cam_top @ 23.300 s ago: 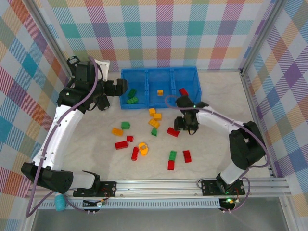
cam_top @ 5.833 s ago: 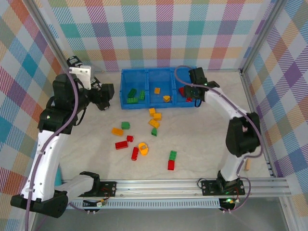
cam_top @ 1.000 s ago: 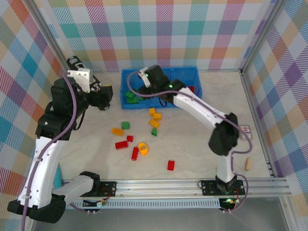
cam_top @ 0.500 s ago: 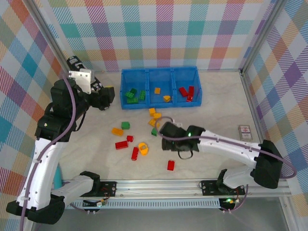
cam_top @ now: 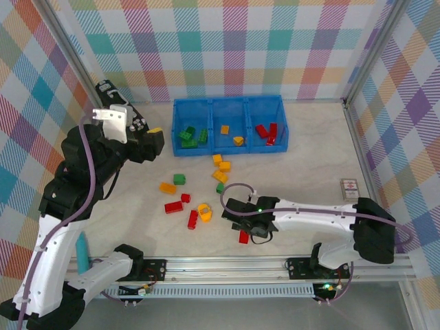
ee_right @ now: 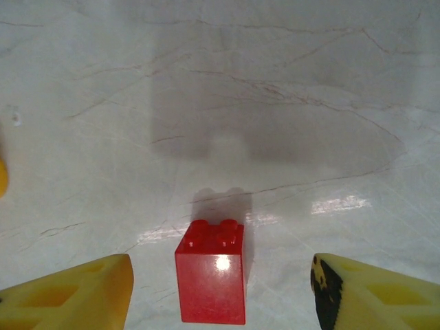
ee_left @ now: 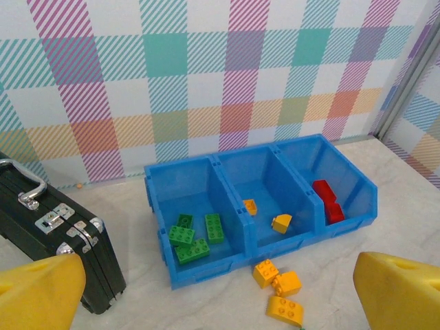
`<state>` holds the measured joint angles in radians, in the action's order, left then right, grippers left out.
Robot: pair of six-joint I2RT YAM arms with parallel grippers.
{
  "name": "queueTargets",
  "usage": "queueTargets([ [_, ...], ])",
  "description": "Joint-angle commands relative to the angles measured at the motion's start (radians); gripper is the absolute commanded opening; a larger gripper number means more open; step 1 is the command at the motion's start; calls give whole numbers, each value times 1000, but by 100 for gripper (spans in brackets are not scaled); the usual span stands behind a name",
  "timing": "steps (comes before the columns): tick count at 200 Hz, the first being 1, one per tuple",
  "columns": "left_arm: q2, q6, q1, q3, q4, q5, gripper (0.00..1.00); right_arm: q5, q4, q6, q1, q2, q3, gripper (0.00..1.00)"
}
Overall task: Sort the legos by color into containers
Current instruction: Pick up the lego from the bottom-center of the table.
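Your right gripper (ee_right: pixel 221 294) has moved nearer, over the lone red brick (ee_right: pixel 212 271), jaws spread either side, not touching it. Your left gripper (ee_left: pixel 220 292) gapes wide, facing the blue tray (ee_left: pixel 189 189).

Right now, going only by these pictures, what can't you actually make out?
- Black case, left wrist view: it runs off the left edge, so its full shape is unknown.
- Red bricks, left wrist view: the blue tray wall hides their lower parts, so the count is unclear.
- Yellow scrap, right wrist view: cut off by the left edge, so there is no telling what it is.
- Small card, top view: too small to read.
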<state>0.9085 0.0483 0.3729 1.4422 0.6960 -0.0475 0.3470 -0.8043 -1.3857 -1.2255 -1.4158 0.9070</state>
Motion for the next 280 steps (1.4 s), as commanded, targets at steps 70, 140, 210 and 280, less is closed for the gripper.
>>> queueTargets([
  [70, 6, 18, 18, -1, -26, -29, 100, -139, 85, -64, -14, -87, -28, 69],
  [140, 23, 22, 18, 4, -16, -36, 100, -172, 88, -78, -19, -110, -46, 56],
  [210, 27, 34, 18, 14, -6, -64, 100, -191, 130, -23, 28, -144, -50, 35],
  [280, 54, 53, 16, 12, -1, -101, 100, -141, 52, 320, 266, -86, 56, 29],
])
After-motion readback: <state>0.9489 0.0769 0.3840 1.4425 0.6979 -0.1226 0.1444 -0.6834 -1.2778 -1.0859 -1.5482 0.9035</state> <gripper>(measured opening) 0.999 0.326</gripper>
